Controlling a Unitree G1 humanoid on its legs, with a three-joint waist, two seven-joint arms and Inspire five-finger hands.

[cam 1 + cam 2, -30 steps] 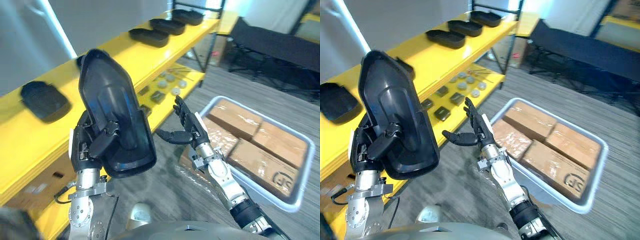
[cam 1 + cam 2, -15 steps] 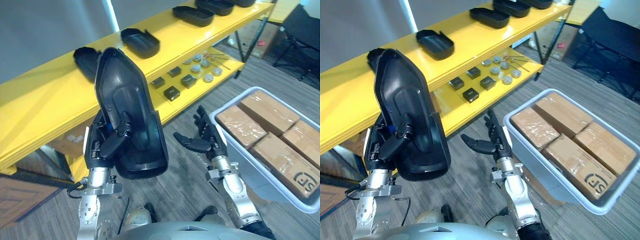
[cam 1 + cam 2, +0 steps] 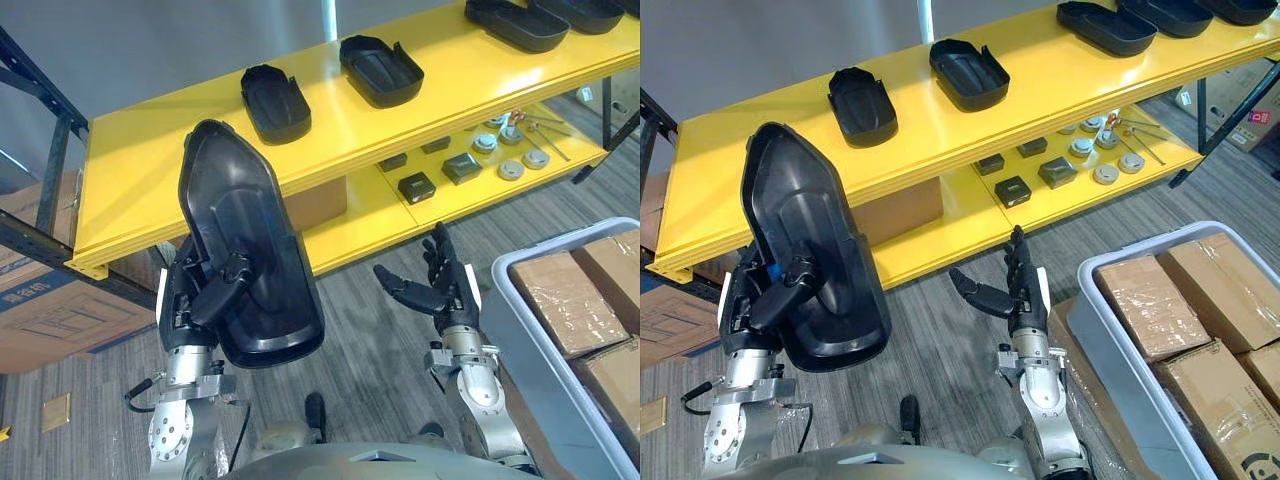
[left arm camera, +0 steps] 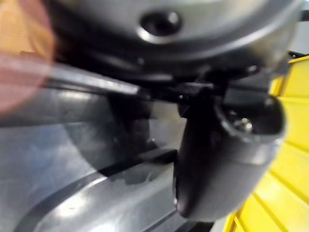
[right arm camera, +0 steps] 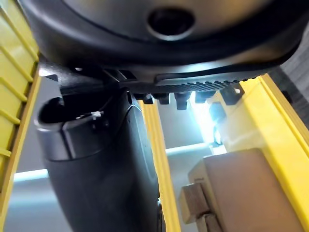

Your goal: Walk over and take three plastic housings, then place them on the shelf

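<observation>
A large black plastic housing point(image 3: 245, 265) stands upright in my left hand point(image 3: 200, 300), hollow side toward me, with the thumb point(image 4: 212, 164) curled over its inner rib. The housing's glossy inner wall point(image 4: 72, 159) runs close past that thumb in the left wrist view. My right hand point(image 3: 440, 290) hangs open over the floor with nothing in it, fingers straight. The yellow shelf point(image 3: 160, 150) stretches ahead, and several black housings lie on its top board, among them one point(image 3: 274, 100) and another point(image 3: 380, 70).
A lower yellow board point(image 3: 370, 210) carries small dark blocks point(image 3: 416, 186) and round metal parts point(image 3: 510, 168). A grey tote point(image 3: 530, 330) of brown cardboard boxes point(image 3: 560, 300) stands at the right. Cardboard boxes point(image 3: 50, 300) sit at the left by a dark rack post point(image 3: 45, 190).
The camera has swung left along the shelf, so the whole scene shifted right. The left hand keeps its hold on the housing. The right hand stays open.
</observation>
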